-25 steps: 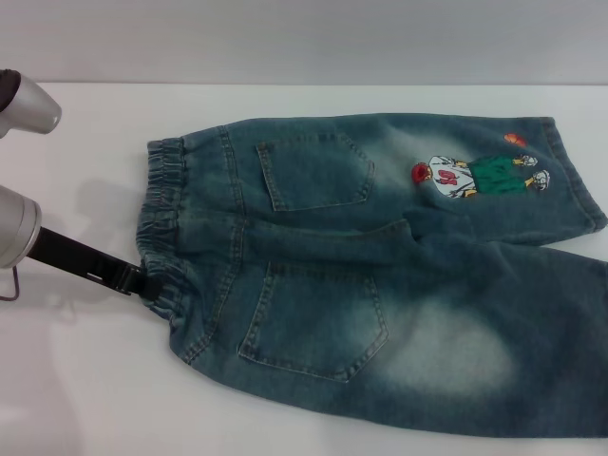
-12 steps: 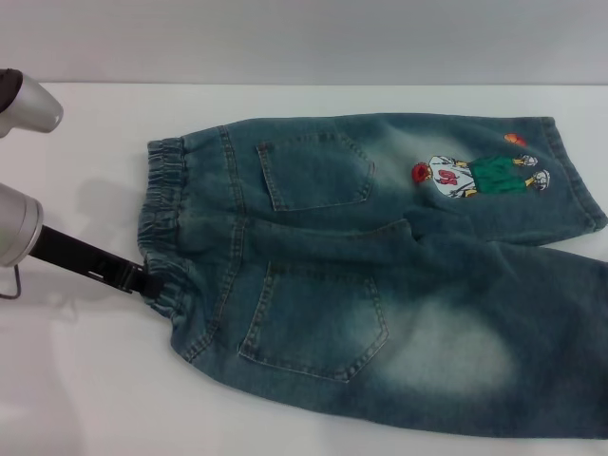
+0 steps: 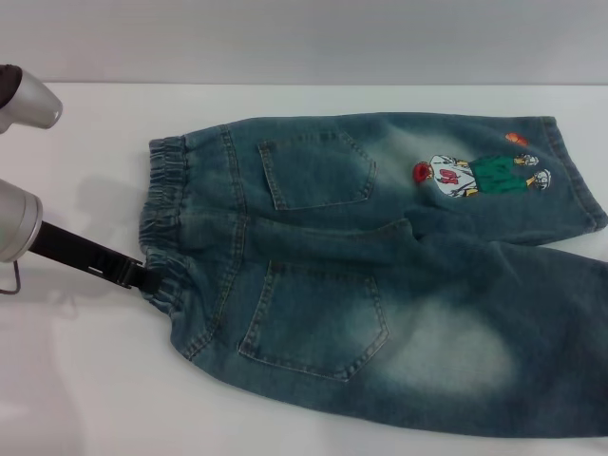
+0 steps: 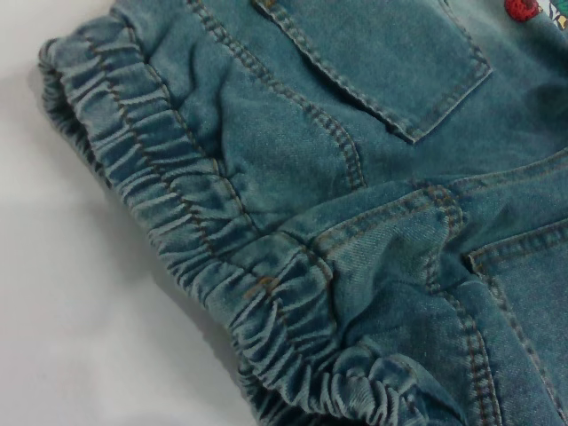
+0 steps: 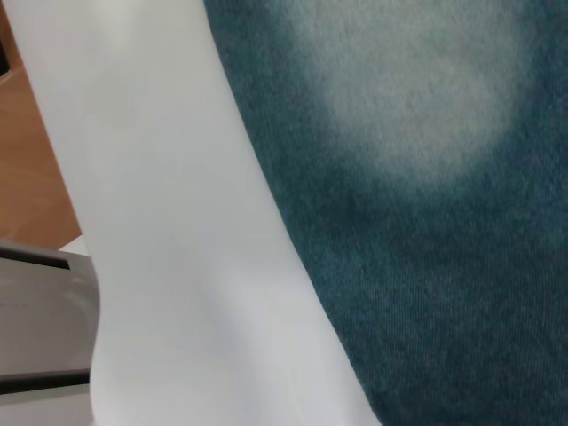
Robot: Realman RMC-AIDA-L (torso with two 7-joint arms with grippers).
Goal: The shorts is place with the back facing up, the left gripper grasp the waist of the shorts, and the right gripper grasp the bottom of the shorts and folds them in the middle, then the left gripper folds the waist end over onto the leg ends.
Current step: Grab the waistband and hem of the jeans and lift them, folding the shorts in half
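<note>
The left claw [image 3: 144,278] sits at the left of the head view, at the lower part of the waist [image 3: 160,220]. Its black neck runs up and left to the silver wrist at the frame's left edge. The tip meets the gathered band, but the denim hides the fingertips, so I cannot tell whether it is clenched on the cloth or released.

The shorts [image 3: 380,275] lie flat on the white worktop [image 3: 85,380], back side up, filling the middle and right of the head view. The waist is at the left, its puckered elastic running from upper left down toward the claw. Two patch back pockets [image 3: 316,169] show just right of the waist, one above the other. The upper leg stretches to the right edge and carries the cartoon patch [image 3: 480,177] near its stitched hem [image 3: 578,171]. The lower leg runs off the right of the frame, so its hem is out of sight.

The left wrist view shows the waist up close, its ruched band lying against the white worktop with a pocket corner beyond it. The right wrist view shows faded denim beside the worktop edge, with wooden floor beyond and a silver-grey machine part at the lower left.
</note>
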